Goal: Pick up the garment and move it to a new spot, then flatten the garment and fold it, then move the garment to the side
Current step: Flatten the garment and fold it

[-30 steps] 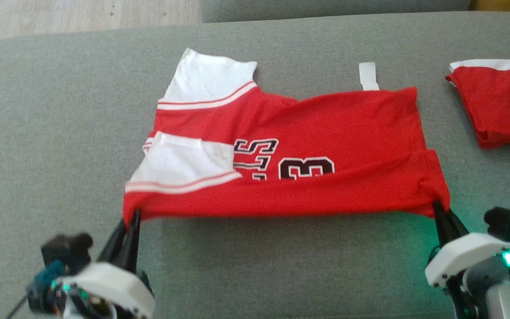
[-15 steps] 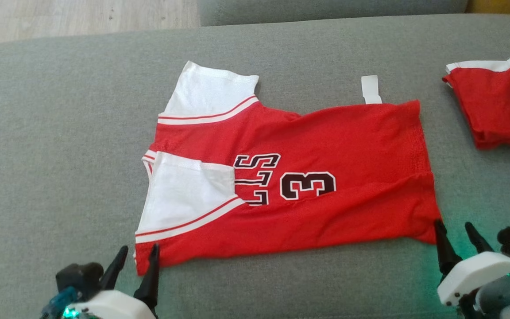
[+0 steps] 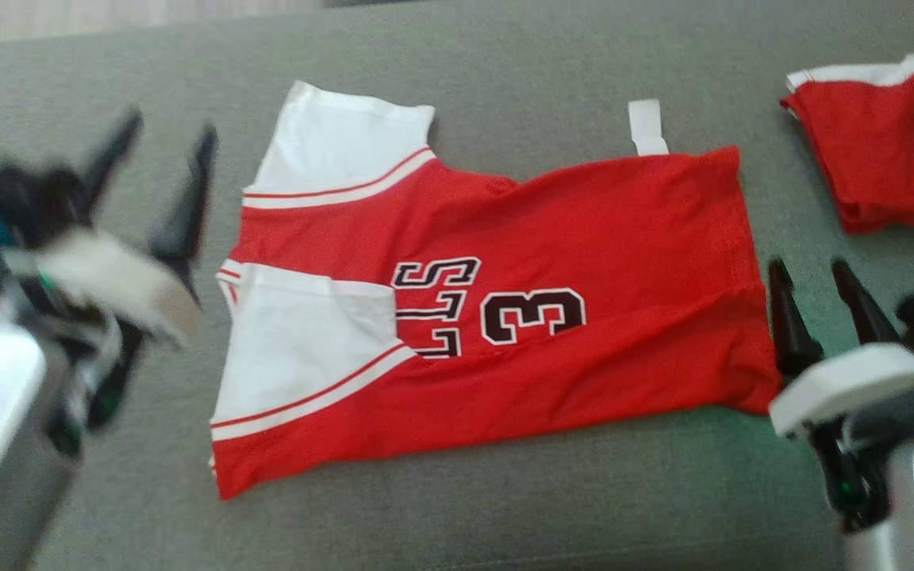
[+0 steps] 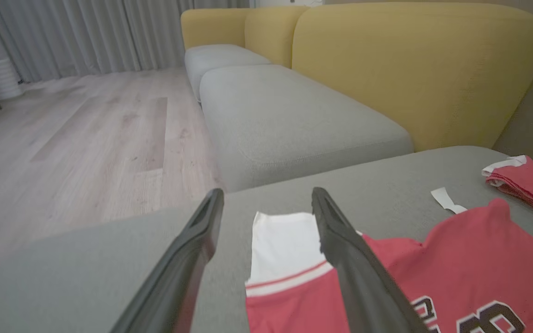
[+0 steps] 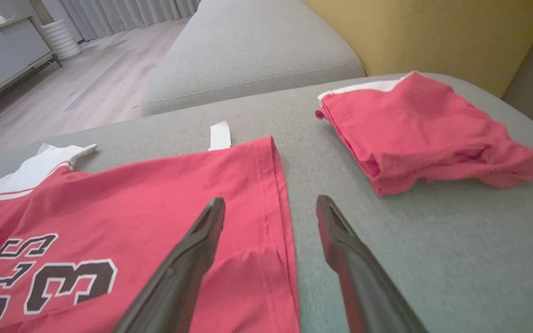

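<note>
The garment [image 3: 552, 238] is a red jersey with white sleeves and a dark number 3, lying spread flat on the grey cushion [image 3: 505, 492]. My left gripper [image 3: 170, 131] is open and blurred, just left of the far white sleeve, with nothing in it. In the left wrist view the left gripper [image 4: 266, 196] has its right finger over that sleeve [image 4: 285, 240]. My right gripper [image 3: 810, 270] stands open beside the garment's right hem. In the right wrist view the right gripper [image 5: 271, 203] straddles the hem of the garment [image 5: 155, 199] without holding it.
A second red garment [image 3: 877, 151], folded, lies at the far right of the cushion [image 5: 424, 134]. A small white strip [image 3: 647, 127] sits at the jersey's far edge. Beyond are another grey cushion [image 4: 285, 120], a yellow sofa back [image 4: 410, 69] and wooden floor [image 4: 86, 129].
Both grippers opened and let go of the garment's near edge, which dropped flat. The left gripper moved up beside the far sleeve; the right moved up along the right hem.
</note>
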